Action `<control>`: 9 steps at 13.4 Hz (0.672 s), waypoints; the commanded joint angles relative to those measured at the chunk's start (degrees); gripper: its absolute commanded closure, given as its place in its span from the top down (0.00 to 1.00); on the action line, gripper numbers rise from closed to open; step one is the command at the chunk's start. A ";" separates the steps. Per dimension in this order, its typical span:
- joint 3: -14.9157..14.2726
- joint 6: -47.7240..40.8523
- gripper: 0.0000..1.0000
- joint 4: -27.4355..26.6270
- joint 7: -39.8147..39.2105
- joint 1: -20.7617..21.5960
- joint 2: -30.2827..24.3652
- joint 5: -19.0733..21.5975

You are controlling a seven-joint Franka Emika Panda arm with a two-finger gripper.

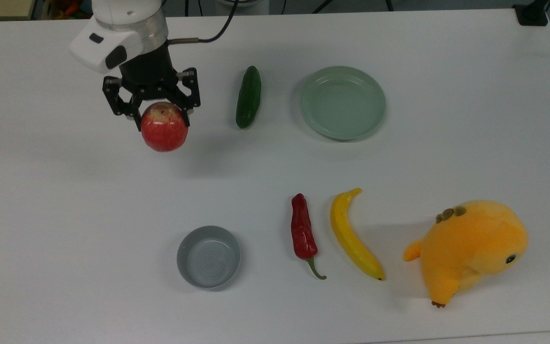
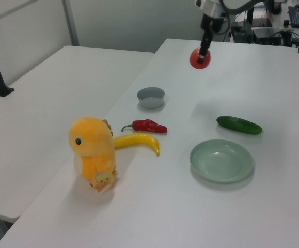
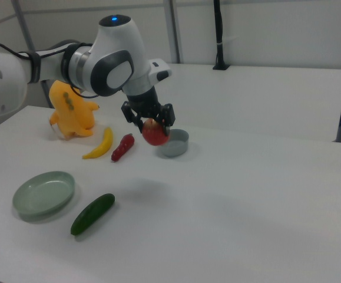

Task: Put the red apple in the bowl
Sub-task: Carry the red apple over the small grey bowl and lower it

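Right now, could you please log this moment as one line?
phase: carry | gripper: shut on red apple, airborne | bowl: empty
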 commanded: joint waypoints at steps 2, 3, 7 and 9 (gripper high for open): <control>0.60 0.73 0.21 16.33 6.06 0.39 12.02 2.06; 1.22 3.80 0.21 16.45 7.03 0.30 12.83 2.25; 4.30 19.36 0.21 16.01 10.81 0.56 18.63 2.25; 5.27 24.28 0.21 15.92 10.82 0.48 20.74 2.25</control>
